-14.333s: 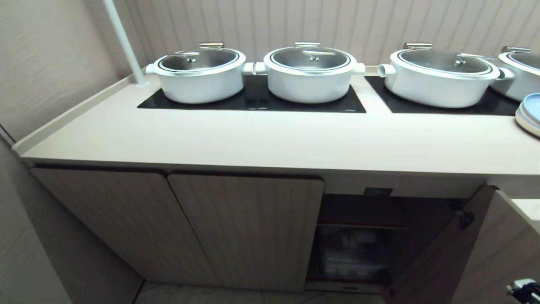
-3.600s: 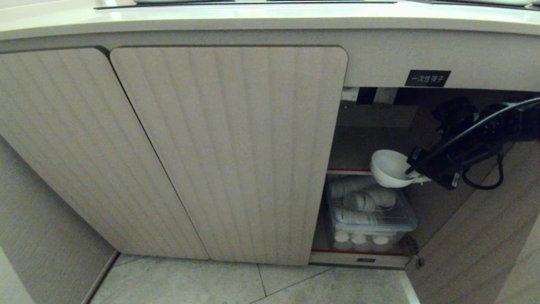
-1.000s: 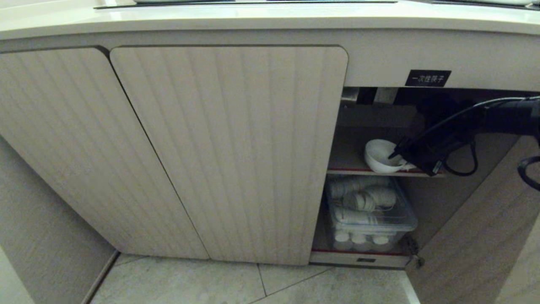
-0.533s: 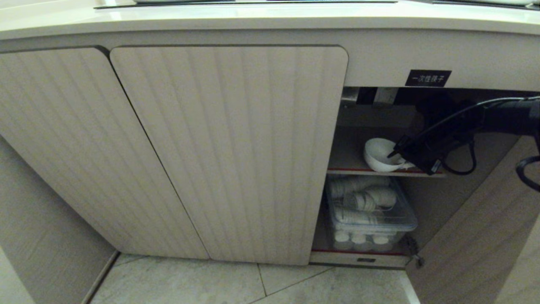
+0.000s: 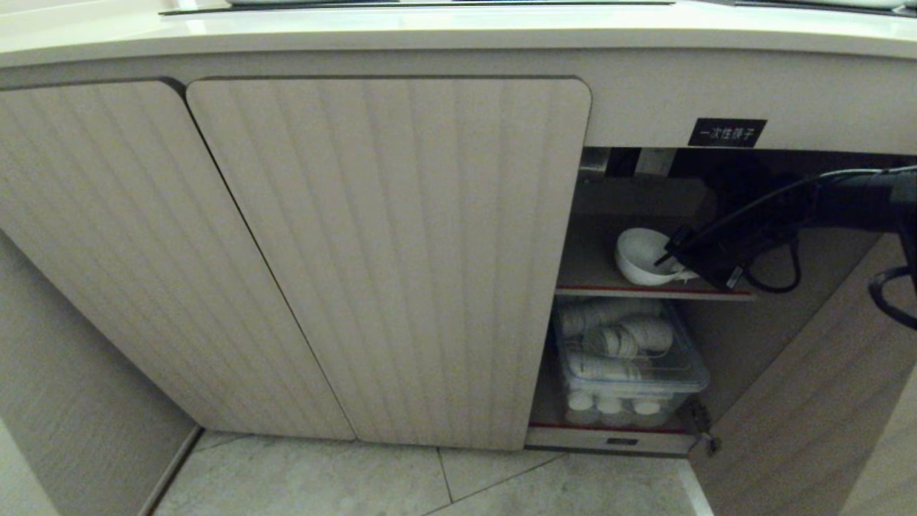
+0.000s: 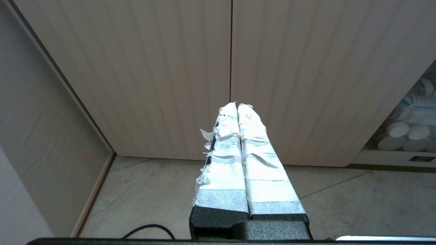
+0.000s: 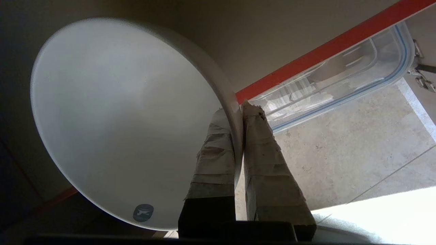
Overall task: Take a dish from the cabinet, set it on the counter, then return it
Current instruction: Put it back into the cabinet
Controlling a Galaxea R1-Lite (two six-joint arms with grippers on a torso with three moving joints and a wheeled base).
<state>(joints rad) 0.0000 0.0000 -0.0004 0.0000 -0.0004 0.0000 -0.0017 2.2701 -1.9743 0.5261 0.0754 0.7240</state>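
The dish [image 5: 640, 255], a small plain white bowl, sits inside the open cabinet [image 5: 387, 258] on its upper red-edged shelf [image 5: 594, 290]. My right gripper [image 5: 679, 266] reaches into the opening from the right and is shut on the dish's rim. In the right wrist view the taped fingers [image 7: 262, 153] pinch the rim of the dish [image 7: 119, 119], one inside and one outside. The counter [image 5: 430, 32] runs along the top above the doors. My left gripper [image 6: 236, 106] hangs shut and empty in front of the closed doors.
A clear lidded box [image 5: 627, 365] of stacked white cups fills the lower shelf. The cabinet's open door [image 5: 809, 401] stands at the right. A black label [image 5: 726, 132] sits above the opening. Tiled floor [image 5: 430, 480] lies below.
My right gripper has carried the dish a little deeper into the cabinet over the upper shelf. Earlier it held the dish tilted in front of the shelf edge. The left arm has not moved.
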